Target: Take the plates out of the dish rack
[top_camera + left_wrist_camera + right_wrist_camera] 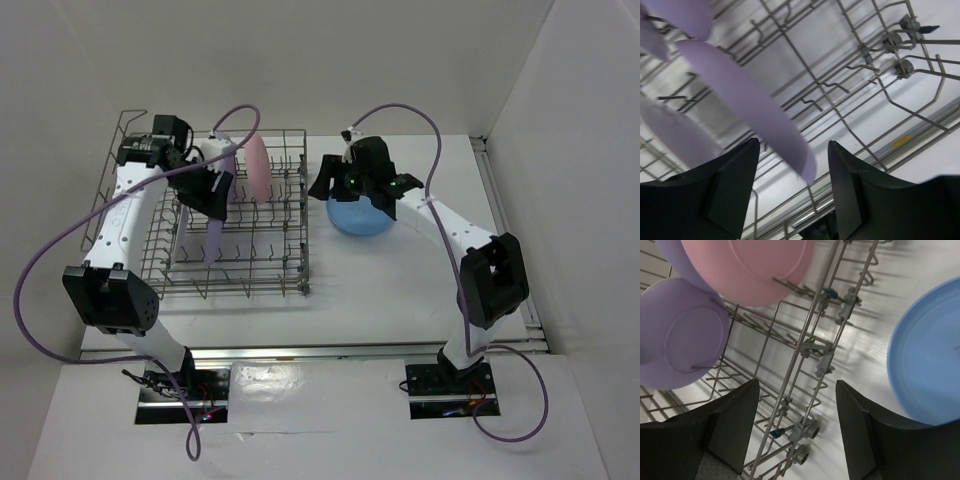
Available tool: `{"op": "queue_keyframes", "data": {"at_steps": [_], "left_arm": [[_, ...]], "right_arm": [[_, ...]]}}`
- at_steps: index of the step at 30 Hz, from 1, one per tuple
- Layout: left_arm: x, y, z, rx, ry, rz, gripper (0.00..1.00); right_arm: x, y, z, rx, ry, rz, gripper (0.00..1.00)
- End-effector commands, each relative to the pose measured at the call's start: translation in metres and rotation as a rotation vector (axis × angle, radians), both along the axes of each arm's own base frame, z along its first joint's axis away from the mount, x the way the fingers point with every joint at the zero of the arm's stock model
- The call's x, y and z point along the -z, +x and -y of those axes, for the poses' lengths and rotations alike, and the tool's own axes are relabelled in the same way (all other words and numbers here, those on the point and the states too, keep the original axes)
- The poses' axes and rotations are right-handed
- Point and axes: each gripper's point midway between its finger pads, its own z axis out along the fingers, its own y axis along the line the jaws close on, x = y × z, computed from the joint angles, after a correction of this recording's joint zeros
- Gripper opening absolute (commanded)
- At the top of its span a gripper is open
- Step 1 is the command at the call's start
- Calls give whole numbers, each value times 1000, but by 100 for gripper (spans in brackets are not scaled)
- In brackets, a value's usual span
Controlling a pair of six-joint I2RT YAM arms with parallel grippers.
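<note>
The left gripper (794,146) is spread astride the rim of a lavender plate (740,95), propped upright by tines of the dish rack (300,180) at centre left, likely for a pinch; the right gripper (797,390), spread and empty, hovers over the blue plate (358,220) lying on the surface (400,290).

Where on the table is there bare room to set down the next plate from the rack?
Bare table lies between the dish rack, the blue plate and the right arm. Another patch sits beyond that arm, toward the right rail. Crowded: inside the rack, around the pink plate and lavender plate.
</note>
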Motion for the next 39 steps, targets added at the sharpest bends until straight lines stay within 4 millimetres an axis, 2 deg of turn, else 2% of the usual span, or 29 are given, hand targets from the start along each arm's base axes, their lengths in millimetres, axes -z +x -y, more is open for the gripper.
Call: {"op": "queue_keyframes", "data": {"at_steps": [1, 3, 6, 8, 11, 12, 15, 18, 21, 23, 25, 26, 29, 36, 38, 39], "left_arm": [[-1, -11, 22, 23, -24, 6, 67], [14, -13, 24, 13, 1, -21, 62], [28, -8, 13, -51, 57, -49, 55], [29, -5, 9, -83, 76, -43, 51], [31, -5, 9, -83, 76, -43, 35], [28, -6, 9, -83, 74, -34, 22], [28, -13, 16, -63, 37, -77, 0], [14, -12, 19, -59, 7, -61, 0], [-5, -6, 12, -107, -13, -3, 0], [-23, 1, 7, -123, -39, 56, 0], [-46, 2, 13, -120, -104, 115, 0], [-50, 4, 9, -130, -104, 128, 0], [-76, 5, 15, -114, -146, 193, 0], [-97, -4, 25, -43, -154, 204, 0], [-99, -7, 28, -27, -150, 206, 0], [-95, -7, 35, 6, -139, 201, 0]], "right_arm": [[-12, -6, -21, -46, 94, 21, 70], [1, -6, -27, -50, 87, -10, 70], [10, -7, -27, -49, 76, -31, 70], [16, -6, -31, -63, 84, -54, 69], [24, -11, -38, -87, 90, -83, 69], [22, -10, -39, -87, 94, -75, 69], [35, -14, -45, -86, 105, -122, 69], [44, -15, -50, -93, 121, -158, 69], [49, -13, -54, -82, 147, -185, 67], [60, -14, -54, -73, 140, -219, 66], [57, -12, -54, -60, 142, -222, 66], [57, -12, -54, -60, 142, -222, 66], [57, -12, -54, -60, 142, -222, 66], [35, -11, -41, -20, 115, -216, 66], [28, -6, -26, 5, 112, -211, 67], [18, -6, -21, 13, 120, -198, 69]]}}
